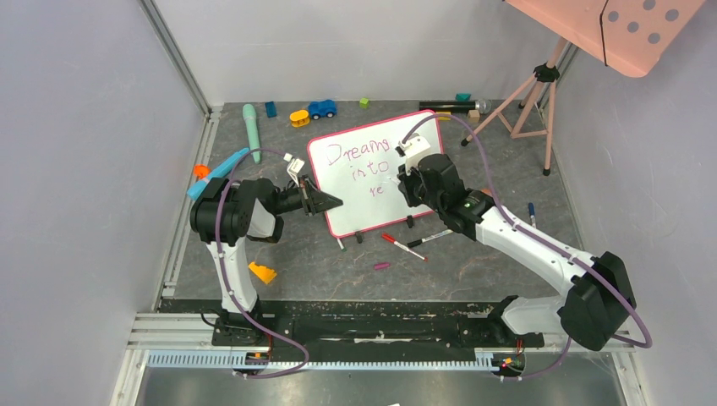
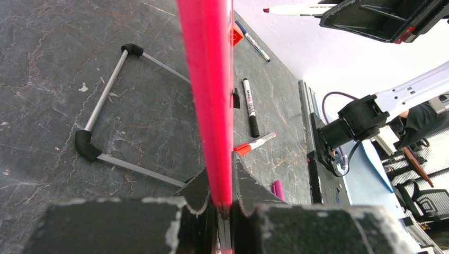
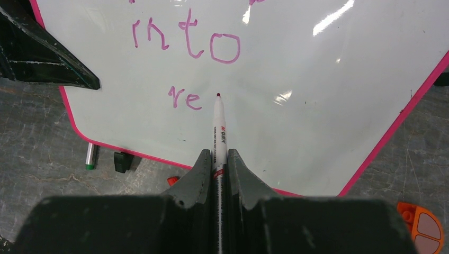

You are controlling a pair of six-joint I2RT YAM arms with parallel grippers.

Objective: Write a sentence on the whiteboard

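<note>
The whiteboard [image 1: 355, 216] stands tilted on the table, white with a pink frame. My left gripper [image 1: 330, 203] is shut on its left edge, and the pink frame [image 2: 209, 79] runs up from between the jaws of that gripper [image 2: 219, 174]. The sentence [image 1: 359, 165] is in purple and reads "Dreams into re" [image 3: 185, 45]. My right gripper [image 3: 217, 156] is shut on a white marker [image 3: 218, 127]. The marker's tip is at the whiteboard [image 3: 317, 106], just right of "re". Seen from above, the right gripper [image 1: 404, 182] is over the board's right part.
Below the board lie a red-capped marker [image 1: 402, 246], a black-capped marker [image 1: 431, 238] and a purple cap [image 1: 382, 266]. An orange wedge [image 1: 262, 272] lies front left. A toy car [image 1: 322, 108] and a teal tool [image 1: 251, 127] sit at the back, and a pink tripod [image 1: 528, 93] stands back right.
</note>
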